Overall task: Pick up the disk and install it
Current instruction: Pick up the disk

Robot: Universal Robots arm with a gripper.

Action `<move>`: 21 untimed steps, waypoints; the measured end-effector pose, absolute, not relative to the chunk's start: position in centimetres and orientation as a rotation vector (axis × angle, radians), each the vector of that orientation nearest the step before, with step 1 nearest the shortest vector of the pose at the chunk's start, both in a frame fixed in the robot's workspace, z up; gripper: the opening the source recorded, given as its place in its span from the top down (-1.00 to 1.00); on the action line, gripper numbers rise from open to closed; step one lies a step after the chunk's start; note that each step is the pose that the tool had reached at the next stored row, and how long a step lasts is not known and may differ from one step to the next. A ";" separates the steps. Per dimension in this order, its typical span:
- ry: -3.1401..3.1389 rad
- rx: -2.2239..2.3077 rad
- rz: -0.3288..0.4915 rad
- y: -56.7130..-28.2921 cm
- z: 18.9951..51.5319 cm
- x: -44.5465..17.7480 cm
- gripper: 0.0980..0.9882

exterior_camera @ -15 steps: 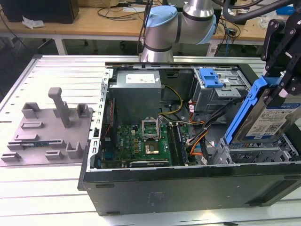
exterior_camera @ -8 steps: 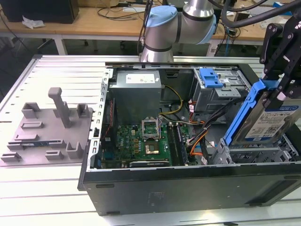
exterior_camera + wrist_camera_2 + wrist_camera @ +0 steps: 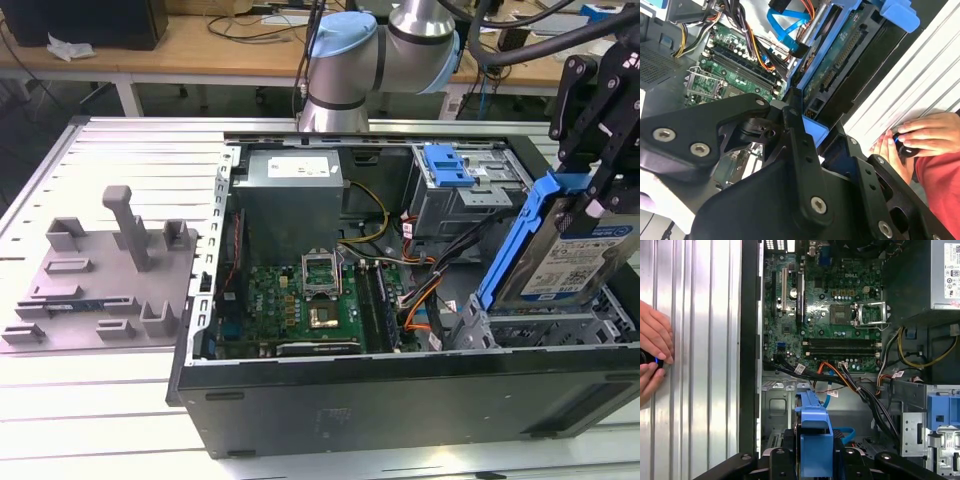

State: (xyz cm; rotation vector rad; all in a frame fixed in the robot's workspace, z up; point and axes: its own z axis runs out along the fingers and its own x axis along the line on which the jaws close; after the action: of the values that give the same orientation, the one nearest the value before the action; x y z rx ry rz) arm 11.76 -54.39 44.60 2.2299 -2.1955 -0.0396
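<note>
The disk [image 3: 565, 255], a silver drive with a white-and-blue label in a blue plastic frame, stands on edge and tilted over the drive bay [image 3: 545, 325] at the exterior view's right end of the open computer case. My gripper [image 3: 598, 205] comes down from above and is shut on the disk's upper end. In the second wrist view the black fingers [image 3: 795, 145] clamp the blue frame, and the disk's [image 3: 840, 60] circuit-board side faces the camera. The first wrist view looks along the blue frame edge of the disk [image 3: 814, 425] between the gripper's [image 3: 815, 457] black links.
The open case [image 3: 300, 400] holds a motherboard [image 3: 300, 300], a power supply [image 3: 290, 195], loose cables [image 3: 440, 280] beside the bay, and a second cage with a ribbed blue tab [image 3: 445, 165]. A grey fixture [image 3: 110, 270] lies at the exterior view's left. A person's hands [image 3: 920, 137] hold a small black device beside the case.
</note>
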 end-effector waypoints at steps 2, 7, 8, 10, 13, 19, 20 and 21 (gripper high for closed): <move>-2.194 2.229 -0.037 -54.4 45.2 11.8 0.40; -2.193 2.227 -0.035 -54.4 45.8 11.8 0.40; -2.193 2.227 -0.035 -54.4 45.9 11.8 0.40; -2.193 2.227 -0.034 -54.4 46.1 11.8 0.40; -2.193 2.227 -0.034 -54.4 46.1 11.8 0.40; -2.192 2.226 -0.036 -54.4 46.3 11.8 0.40; -2.192 2.226 -0.037 -54.4 46.3 11.8 0.40; -2.191 2.225 -0.036 -54.4 46.3 11.8 0.40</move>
State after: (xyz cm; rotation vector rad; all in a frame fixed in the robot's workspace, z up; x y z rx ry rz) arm 11.82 -54.38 46.32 2.2254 -2.1913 -0.0364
